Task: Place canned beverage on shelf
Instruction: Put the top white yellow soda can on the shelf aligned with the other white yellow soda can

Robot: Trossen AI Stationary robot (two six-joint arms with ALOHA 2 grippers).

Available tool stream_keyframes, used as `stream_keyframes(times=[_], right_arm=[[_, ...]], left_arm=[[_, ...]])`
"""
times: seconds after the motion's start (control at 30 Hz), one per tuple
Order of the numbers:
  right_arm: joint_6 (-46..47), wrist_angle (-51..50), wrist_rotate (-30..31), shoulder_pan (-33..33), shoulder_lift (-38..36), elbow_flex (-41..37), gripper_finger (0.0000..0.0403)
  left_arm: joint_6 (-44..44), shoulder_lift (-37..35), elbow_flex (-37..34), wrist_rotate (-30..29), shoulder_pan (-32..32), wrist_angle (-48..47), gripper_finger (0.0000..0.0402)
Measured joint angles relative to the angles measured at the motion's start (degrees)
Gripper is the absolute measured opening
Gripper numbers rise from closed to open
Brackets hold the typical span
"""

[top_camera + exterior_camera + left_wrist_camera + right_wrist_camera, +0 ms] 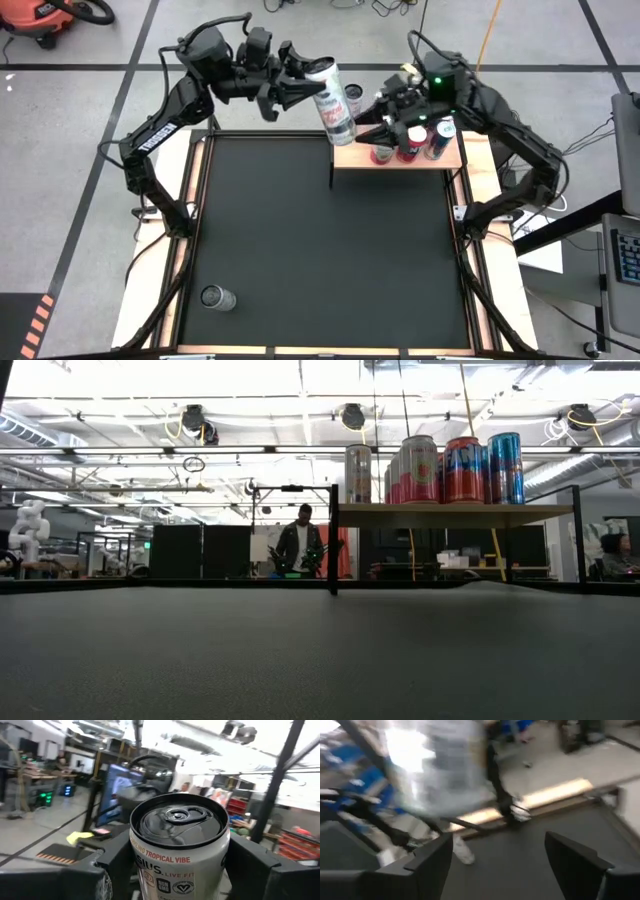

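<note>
A: What can't you make out?
B: In the right wrist view everything is smeared; only the right gripper (pixel 497 865) shows clearly, fingers apart with nothing between them. From bench height neither arm shows at all.
A: And the can?
B: The white can (pixel 331 98) is clamped between the left gripper (pixel 305 92) fingers, lifted off the bench (pixel 320 250), tilted, right at the shelf (pixel 350 156) edge nearest that gripper. Its lower part is cut off by the frame edge in the left wrist view.
A: Room on the shelf?
B: More than four cans (pixel 450 468) crowd the end by the right gripper; one can stands on the board nearest the left gripper. A silver can (pixel 217 297) lies far off, at the bench's near corner.
</note>
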Motion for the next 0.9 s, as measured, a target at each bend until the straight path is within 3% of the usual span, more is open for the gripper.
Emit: stream_keyframes(times=[0.23, 0.53, 0.9], right_arm=[[-8.5, -14.9, 9.0, 1.2, -6.8, 0.0, 0.0294], [-7.3, -22.5, 18.3, 3.2, -14.0, 0.0, 0.0286], [-6.8, -26.5, 18.7, 3.5, -19.5, 0.0, 0.0286]], left_arm=[[2.1, 0.0, 0.0, -2.0, -1.3, -1.1, 0.0251], [8.5, 0.0, 0.0, -8.2, -1.9, -3.6, 0.0251], [9.9, 0.0, 0.1, -16.6, -1.9, -8.4, 0.0251]])
